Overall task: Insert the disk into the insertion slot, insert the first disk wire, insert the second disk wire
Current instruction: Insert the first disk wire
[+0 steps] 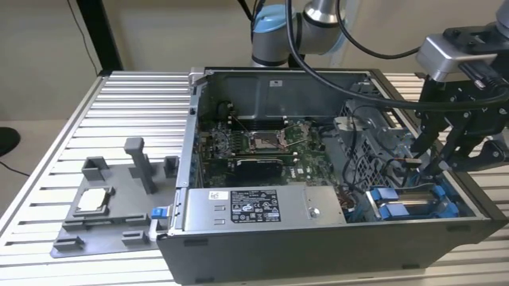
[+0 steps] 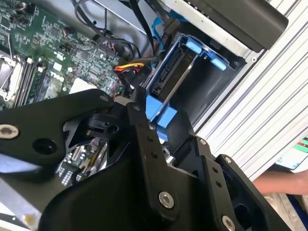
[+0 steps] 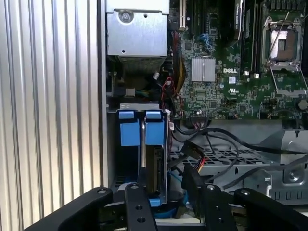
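Over the five-o'clock corner of the open dark-grey metal computer case (image 1: 318, 253) in the exterior view: black pincer (image 1: 427, 171), grip open and empty. Just below, silver disk in bright blue frame (image 3: 143, 149), seated in its bay. Close by, black wire plug (image 3: 190, 175). Likely trouble: snagging loose cables, cocking a misaligned plug.

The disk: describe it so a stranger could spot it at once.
Start at the open computer case on the slatted table. In its near corner on the exterior view's right, past the grey power supply, sits the disk: a silver slab on edge, alone in having bright blue clips.
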Robot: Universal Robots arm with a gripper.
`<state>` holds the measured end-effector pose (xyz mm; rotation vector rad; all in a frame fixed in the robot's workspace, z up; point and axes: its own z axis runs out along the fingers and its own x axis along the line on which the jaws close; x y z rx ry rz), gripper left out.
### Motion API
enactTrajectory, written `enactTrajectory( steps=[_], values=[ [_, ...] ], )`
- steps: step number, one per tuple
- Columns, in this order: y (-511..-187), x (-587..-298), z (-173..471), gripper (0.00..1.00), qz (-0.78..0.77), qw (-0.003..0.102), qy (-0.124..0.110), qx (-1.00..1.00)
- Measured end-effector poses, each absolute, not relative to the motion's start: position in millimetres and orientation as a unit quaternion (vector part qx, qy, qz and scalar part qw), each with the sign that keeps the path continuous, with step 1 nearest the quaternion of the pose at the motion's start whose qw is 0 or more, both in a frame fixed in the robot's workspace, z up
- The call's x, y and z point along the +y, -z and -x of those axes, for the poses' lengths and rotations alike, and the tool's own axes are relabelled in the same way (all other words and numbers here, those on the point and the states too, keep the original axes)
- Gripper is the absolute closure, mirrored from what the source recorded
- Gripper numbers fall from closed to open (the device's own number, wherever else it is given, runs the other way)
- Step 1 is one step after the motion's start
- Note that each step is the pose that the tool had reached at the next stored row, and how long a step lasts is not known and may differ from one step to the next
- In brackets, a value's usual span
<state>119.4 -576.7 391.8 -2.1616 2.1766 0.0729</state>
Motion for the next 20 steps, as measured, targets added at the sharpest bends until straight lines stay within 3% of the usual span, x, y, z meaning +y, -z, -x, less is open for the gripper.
enactTrajectory(
  steps=[9, 20],
  values=[
    [-390, -567, -127, 0.00, 0.704, 0.048, -0.019, 0.708],
    [-376, -564, -127, 0.00, 0.677, 0.050, -0.017, 0.734]
  ],
)
